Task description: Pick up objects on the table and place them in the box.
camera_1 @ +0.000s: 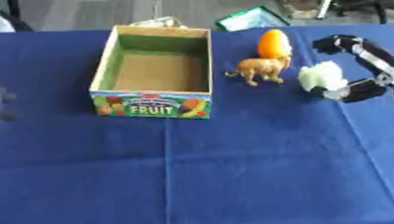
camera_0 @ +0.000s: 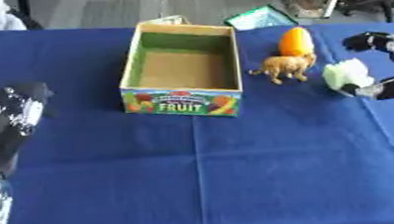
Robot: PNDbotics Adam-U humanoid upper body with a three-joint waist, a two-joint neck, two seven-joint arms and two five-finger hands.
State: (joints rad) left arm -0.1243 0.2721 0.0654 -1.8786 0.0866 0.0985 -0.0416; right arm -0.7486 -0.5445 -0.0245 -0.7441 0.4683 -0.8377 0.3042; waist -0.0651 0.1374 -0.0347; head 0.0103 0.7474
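The right hand (camera_1: 367, 74) reaches in from the right edge of the blue tablecloth (camera_0: 239, 170), its black and silver arm angling up from the lower right. One dark part of the hand arcs over the far side and another lies low on the near side, so that the hand forms a broad open curve around a pale, whitish-green object (camera_0: 346, 72). The lower finger (camera_1: 355, 92) sits against the object's near right edge; whether the hand has actually closed on it is hard to judge, though it looks spread wide rather than clamped. The pale object rests on the cloth, to the right of a small tan toy animal (camera_0: 285, 66) that stands on its legs. Just behind the animal, an orange egg-shaped item (camera_0: 296, 41) stands upright, apparently touching it. The box (camera_0: 181, 71), an open cardboard tray with a green inner wall and the word FRUIT on its front, sits left of these things, near but apart from them, and nothing shows inside it. The left hand (camera_0: 14, 122) hovers at the left edge of the table, well apart from the box, dark and blurred, so I cannot tell how its fingers lie.
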